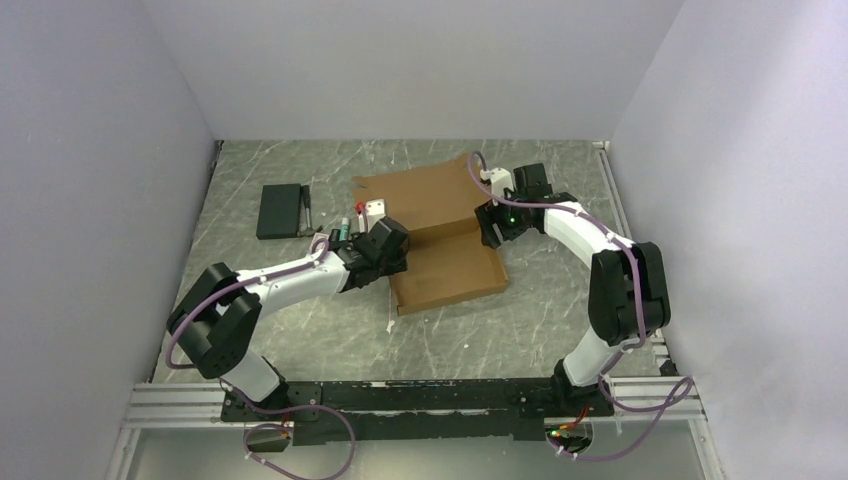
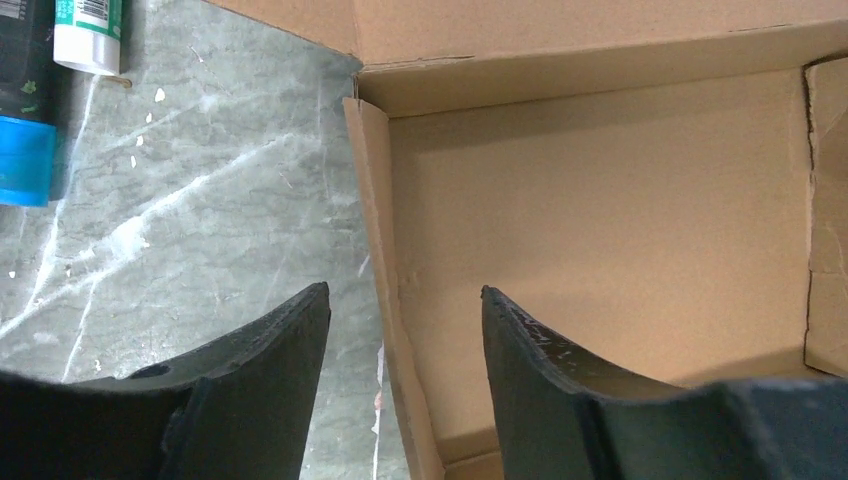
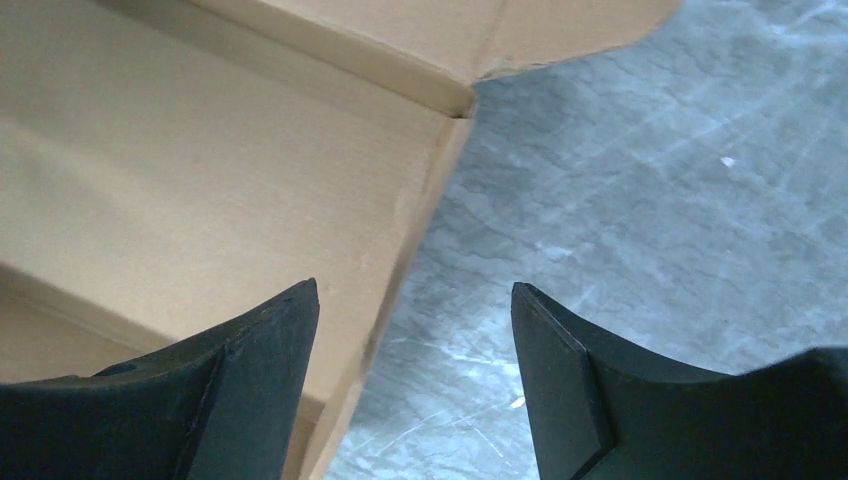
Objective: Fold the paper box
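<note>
While it sits in the middle of the grey marbled table [image 1: 300, 330], the paper box [image 1: 447, 262] has a gripper at each side of its near half. That near half is a shallow brown cardboard tray with its side walls standing up.

The left gripper [image 1: 388, 246] is at the tray's left wall. In its wrist view the left gripper [image 2: 400, 295] is spread, one finger over the table and the other over the box floor, with the upright wall passing between them and a gap on each side.

The right gripper [image 1: 490, 222] is at the tray's right wall. Its wrist view shows the right gripper [image 3: 415, 290] spread as well, the wall edge running up between the dark fingers [image 3: 250, 380] without visible contact.

Beyond the tray, the box's broad lid panel lies open and slopes back toward the far left.

Just left of the box lie small items, among them a white tube [image 2: 88, 35] and a blue-capped bottle [image 2: 25, 130]. Farther left, well apart from the box, rests a flat black case [image 1: 279, 210].
</note>
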Robot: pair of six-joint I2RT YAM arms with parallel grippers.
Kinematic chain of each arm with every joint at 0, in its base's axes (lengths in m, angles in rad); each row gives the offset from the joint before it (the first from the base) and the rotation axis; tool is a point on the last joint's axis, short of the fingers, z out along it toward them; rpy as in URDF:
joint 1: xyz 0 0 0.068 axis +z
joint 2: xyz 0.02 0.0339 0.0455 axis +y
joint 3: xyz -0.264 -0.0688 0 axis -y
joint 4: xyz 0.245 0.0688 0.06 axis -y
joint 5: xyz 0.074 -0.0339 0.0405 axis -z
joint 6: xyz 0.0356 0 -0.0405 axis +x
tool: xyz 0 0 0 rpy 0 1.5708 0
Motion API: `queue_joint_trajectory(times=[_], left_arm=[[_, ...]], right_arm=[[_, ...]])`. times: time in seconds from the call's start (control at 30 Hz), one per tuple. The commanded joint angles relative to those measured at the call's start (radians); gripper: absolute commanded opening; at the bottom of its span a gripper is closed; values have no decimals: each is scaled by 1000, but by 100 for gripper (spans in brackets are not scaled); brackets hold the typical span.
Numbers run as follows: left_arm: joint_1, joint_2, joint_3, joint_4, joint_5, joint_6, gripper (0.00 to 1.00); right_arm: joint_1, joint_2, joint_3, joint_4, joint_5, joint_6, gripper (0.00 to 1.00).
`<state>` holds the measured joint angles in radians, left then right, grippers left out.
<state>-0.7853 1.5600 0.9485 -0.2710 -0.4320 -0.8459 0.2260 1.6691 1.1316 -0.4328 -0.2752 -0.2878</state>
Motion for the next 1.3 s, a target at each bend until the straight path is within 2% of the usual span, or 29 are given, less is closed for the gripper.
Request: queue_joint_trajectory(times=[0.0,0.1,0.23,0.33,0.43,0.6,0.7,0.8,0.97,1.27], left_arm=[[-2,-73,30,1,2,63,67],[-2,-127,7,30,36,157,80],[4,-241,-54,97,146,333,92],[42,-289,-60,54,203,405,94],[119,-304,-61,-5,256,429,92],[254,-305,-60,-61,278,432,91],[306,-283,-33,-119,245,451,86],[314,-268,-15,-173,184,451,86],[314,-323,-77,-143,96,372,99],[327,-434,-152,-123,58,186,99]], right_arm=[[-5,-46,5,-45,-148,-48,74],[-25,-74,13,-85,-238,-103,75],[-58,-124,19,-135,-349,-168,75],[-70,-143,17,-150,-373,-194,75],[-74,-154,17,-152,-379,-200,75],[-76,-163,16,-153,-384,-202,75],[-77,-162,17,-156,-385,-204,75],[-78,-161,19,-161,-388,-207,75],[-79,-155,19,-165,-389,-211,75],[-81,-157,19,-169,-393,-212,75]])
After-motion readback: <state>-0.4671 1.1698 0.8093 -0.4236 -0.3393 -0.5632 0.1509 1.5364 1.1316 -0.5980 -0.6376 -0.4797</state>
